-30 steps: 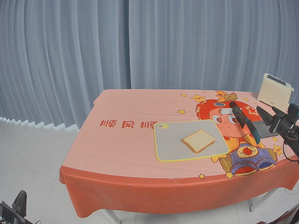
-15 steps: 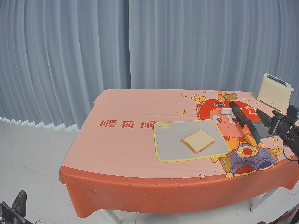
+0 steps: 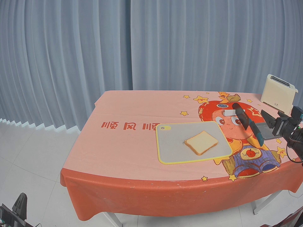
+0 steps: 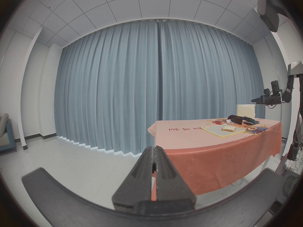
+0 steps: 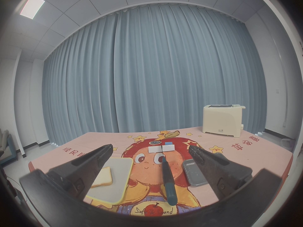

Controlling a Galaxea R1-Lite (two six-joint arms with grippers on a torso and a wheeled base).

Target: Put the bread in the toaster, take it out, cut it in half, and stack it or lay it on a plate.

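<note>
A slice of bread (image 3: 201,142) lies flat on the grey, yellow-rimmed cutting board (image 3: 176,142). Right of the board a knife (image 3: 250,124) with a teal handle rests at a slant on the tablecloth. The cream toaster (image 3: 278,93) stands at the far right corner. My right gripper (image 3: 269,112) hovers open above the table's right side, just right of the knife, holding nothing. In the right wrist view its open gripper (image 5: 150,148) frames the knife (image 5: 167,177), with the bread (image 5: 102,177) and toaster (image 5: 222,120) to either side. My left gripper (image 4: 154,150) is shut, low beside the table.
A small grey tray (image 3: 263,130) lies under the right gripper, between the knife and the toaster. A white block (image 3: 229,112) sits at the knife blade. The orange cartoon tablecloth (image 3: 126,148) has bare room left of the board. Blue curtains hang behind.
The right gripper has drifted very slightly down and to the right. The bread, knife and left arm are unmoved.
</note>
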